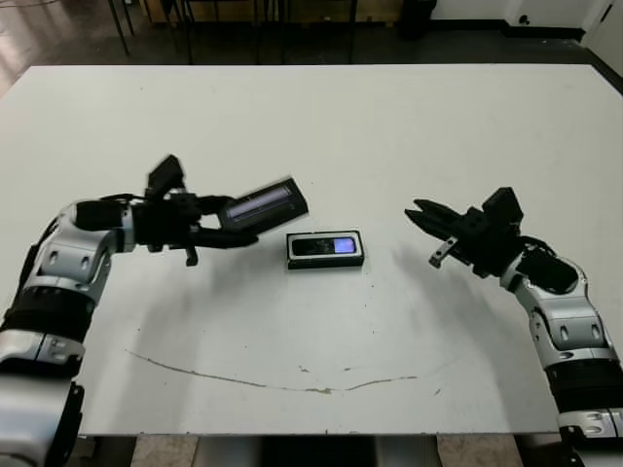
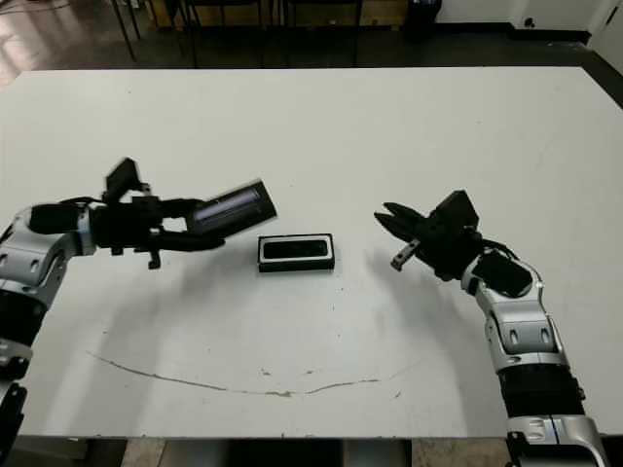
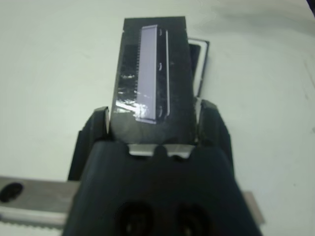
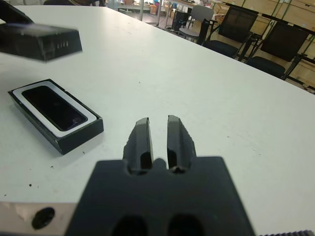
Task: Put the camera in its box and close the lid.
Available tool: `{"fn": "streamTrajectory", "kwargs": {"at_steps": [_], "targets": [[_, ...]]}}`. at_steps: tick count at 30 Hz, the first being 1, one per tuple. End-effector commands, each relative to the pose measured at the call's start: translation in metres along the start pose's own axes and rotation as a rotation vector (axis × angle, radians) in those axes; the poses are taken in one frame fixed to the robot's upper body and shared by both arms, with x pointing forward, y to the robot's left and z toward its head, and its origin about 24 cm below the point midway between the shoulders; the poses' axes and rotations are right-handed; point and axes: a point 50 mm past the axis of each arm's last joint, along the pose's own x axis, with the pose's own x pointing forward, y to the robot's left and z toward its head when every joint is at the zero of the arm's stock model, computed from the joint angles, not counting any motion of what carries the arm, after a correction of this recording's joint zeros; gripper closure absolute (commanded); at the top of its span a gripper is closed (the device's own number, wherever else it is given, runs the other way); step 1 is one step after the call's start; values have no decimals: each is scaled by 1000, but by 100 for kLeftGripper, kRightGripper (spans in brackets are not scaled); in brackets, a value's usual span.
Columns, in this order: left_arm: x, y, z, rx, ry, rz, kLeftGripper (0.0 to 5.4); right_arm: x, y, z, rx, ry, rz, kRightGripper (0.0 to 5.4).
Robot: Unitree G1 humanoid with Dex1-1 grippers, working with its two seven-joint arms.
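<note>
Lid (image 1: pixel 263 205) pinched in left gripper (image 1: pixel 226 226), left of box (image 1: pixel 326 250) (camera (image 1: pixel 325 246) seated); level it, lower squarely; right gripper (image 4: pixel 158 137) nearly closed, empty.

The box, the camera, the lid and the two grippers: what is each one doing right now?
box: open, flat on the table, no lid on it.
camera: lying inside the box.
lid: off the box, held tilted above the table beside it.
left gripper: shut on the lid.
right gripper: empty, fingers nearly together, off to the side of the box.
</note>
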Motion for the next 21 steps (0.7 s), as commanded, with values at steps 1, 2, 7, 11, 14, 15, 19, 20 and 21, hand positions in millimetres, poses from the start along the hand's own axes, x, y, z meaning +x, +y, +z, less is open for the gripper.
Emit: {"fn": "streamTrajectory", "kwargs": {"at_steps": [1, 2, 7, 11, 14, 15, 19, 20, 21], "targets": [[8, 0, -6, -2, 84, -52, 397, -5, -1, -6, -5, 43, -6, 540], [10, 0, -6, -4, 100, -69, 397, -5, -1, -6, -4, 42, -6, 540], [19, -1, -10, 2, 133, -143, 397, -8, -2, -7, 2, 50, -14, 540], [24, -1, -11, 15, 154, -172, 397, -9, -4, -7, -13, 58, -15, 540], [27, -2, -13, 19, 171, -203, 397, -9, -4, -7, -13, 57, -11, 540], [28, -3, -13, 17, 176, -211, 397, -9, -4, -7, -13, 56, -9, 540], [33, -6, -16, 26, 186, -253, 398, -8, -4, -7, -13, 53, -11, 540], [34, -7, -16, 41, 188, -260, 398, -8, -4, -7, -14, 55, -13, 540], [34, -8, -15, 50, 187, -265, 398, -9, -4, -7, -16, 59, -14, 540]]}}
